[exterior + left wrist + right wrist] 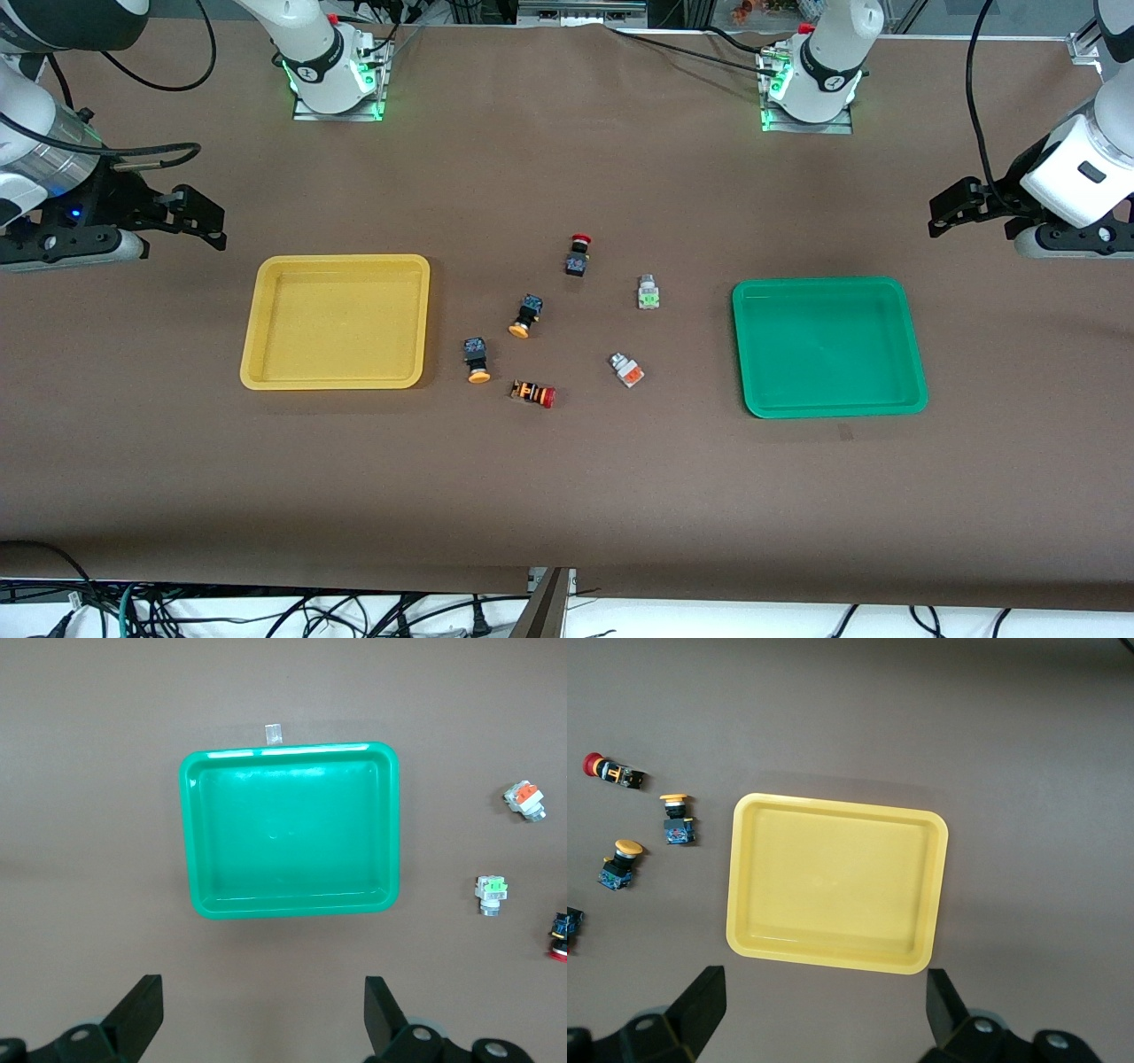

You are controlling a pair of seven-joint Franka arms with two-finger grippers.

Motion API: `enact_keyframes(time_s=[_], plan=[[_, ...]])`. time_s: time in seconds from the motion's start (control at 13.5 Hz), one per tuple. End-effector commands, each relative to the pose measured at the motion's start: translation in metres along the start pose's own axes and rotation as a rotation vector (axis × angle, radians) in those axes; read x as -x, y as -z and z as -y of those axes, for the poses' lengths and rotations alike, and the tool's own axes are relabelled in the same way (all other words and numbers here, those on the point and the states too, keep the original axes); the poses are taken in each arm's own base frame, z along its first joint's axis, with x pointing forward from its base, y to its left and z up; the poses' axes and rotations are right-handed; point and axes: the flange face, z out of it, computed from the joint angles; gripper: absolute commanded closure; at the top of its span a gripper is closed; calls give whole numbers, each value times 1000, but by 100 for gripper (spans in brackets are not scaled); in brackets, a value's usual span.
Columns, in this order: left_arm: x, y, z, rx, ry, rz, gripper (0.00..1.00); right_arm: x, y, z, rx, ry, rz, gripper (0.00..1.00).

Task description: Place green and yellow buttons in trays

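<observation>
The empty yellow tray (341,260) lies toward the right arm's end and the empty green tray (828,283) toward the left arm's end. Between them lie two yellow-capped black buttons (526,316) (477,359), a grey green-faced button (648,292) and a grey orange-faced button (626,369). My right gripper (205,220) is open and empty over the bare table beside the yellow tray (837,828). My left gripper (950,211) is open and empty over the table beside the green tray (291,753). The grey buttons (492,892) (524,799) show in the left wrist view, the yellow-capped ones (678,819) (618,862) in the right.
A black switch with a red mushroom cap (578,254) stands among the buttons, farthest from the front camera. An orange-and-black striped switch with a red cap (533,392) lies nearest to that camera. A small tape mark (273,734) sits by the green tray.
</observation>
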Motion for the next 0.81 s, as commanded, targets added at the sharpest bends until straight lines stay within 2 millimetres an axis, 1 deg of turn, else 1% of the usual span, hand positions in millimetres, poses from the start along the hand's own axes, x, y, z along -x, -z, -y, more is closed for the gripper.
enact_keyframes(time_s=[0.0,0.3,0.74], plan=[[-1,3,-1,-22,-21,-2,0,-1,6,3,13,7,1,0],[-1,2,-2,-21,-23,0,0,-1,6,3,13,8,1,0],[-1,3,-8,-23,-35,-2,0,-1,6,3,13,8,-2,0]])
